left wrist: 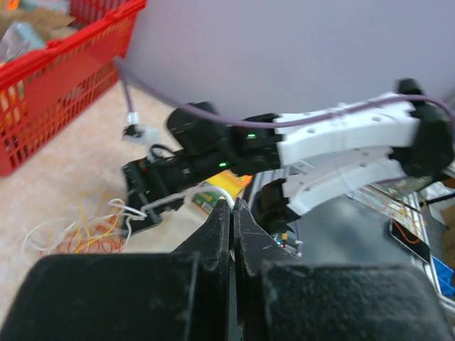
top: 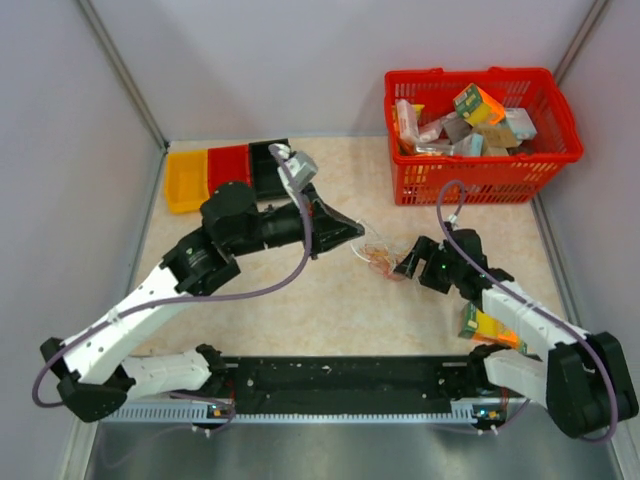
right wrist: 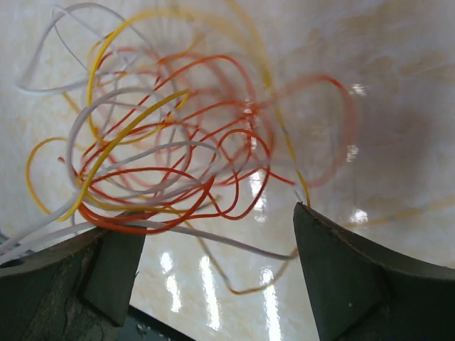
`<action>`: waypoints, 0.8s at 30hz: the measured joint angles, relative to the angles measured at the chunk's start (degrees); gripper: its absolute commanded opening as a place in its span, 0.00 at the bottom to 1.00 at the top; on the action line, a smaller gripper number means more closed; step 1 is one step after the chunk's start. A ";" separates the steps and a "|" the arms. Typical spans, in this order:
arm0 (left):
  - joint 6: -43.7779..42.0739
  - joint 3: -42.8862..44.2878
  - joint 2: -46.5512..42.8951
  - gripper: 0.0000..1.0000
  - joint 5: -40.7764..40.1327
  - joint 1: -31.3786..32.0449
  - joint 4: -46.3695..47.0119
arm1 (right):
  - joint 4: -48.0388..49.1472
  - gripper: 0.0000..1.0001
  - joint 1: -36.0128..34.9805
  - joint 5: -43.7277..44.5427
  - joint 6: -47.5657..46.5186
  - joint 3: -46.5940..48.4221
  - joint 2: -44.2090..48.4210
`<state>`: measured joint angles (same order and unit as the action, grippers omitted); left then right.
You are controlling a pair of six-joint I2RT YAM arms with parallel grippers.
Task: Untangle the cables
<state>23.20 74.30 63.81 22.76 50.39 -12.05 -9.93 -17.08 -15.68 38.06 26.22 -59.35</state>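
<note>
1. Cables (right wrist: 163, 163): one snarl w/ loops between the wide-spread fingers of right gripper (right wrist: 217, 227).
2. Left gripper (left wrist: 233, 211) clenched, near snarl; strand pinched? Can't tell.
3. Step: getting a grip. Next prob. needs right closing on one loop.

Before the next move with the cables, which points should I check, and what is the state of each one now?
1. Right gripper open: ok.
2. Cables lie just ahead of it: ok.
3. Cables separated: not ok; the white, orange and yellow loops are snarled together.
4. Left gripper holds a strand: cannot tell; it is shut, but no strand is visible in it.
5. The two grippers are apart in the top view: ok.
</note>
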 measured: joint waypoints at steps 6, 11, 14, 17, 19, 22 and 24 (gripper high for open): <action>-1.77 0.09 -9.35 0.00 4.13 0.02 1.05 | 1.66 0.82 0.52 9.73 5.31 2.12 -8.09; -5.88 2.95 -20.06 0.00 -0.52 0.02 -1.16 | 1.16 0.83 0.85 19.06 5.03 3.37 -10.34; -7.63 5.81 -24.61 0.00 -5.14 0.02 -1.60 | 0.04 0.83 0.98 20.31 0.70 4.90 -10.47; -8.13 8.11 -25.35 0.00 -11.52 0.11 -1.49 | -0.35 0.84 0.24 19.15 -4.57 6.12 -9.55; -8.11 8.57 -23.71 0.00 -18.08 0.15 -2.89 | -1.03 0.85 -0.87 18.88 -7.28 6.27 -7.65; -8.04 8.74 -18.45 0.00 -26.60 0.11 -6.45 | -2.51 0.84 -3.91 18.62 -10.51 6.51 -3.98; -8.11 8.72 -14.53 0.00 -28.89 0.11 -8.70 | -2.86 0.85 -6.23 15.78 -13.46 6.51 -0.96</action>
<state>15.09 83.02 49.28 -6.13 50.50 -20.75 -12.80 -23.31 0.10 24.60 32.73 -60.31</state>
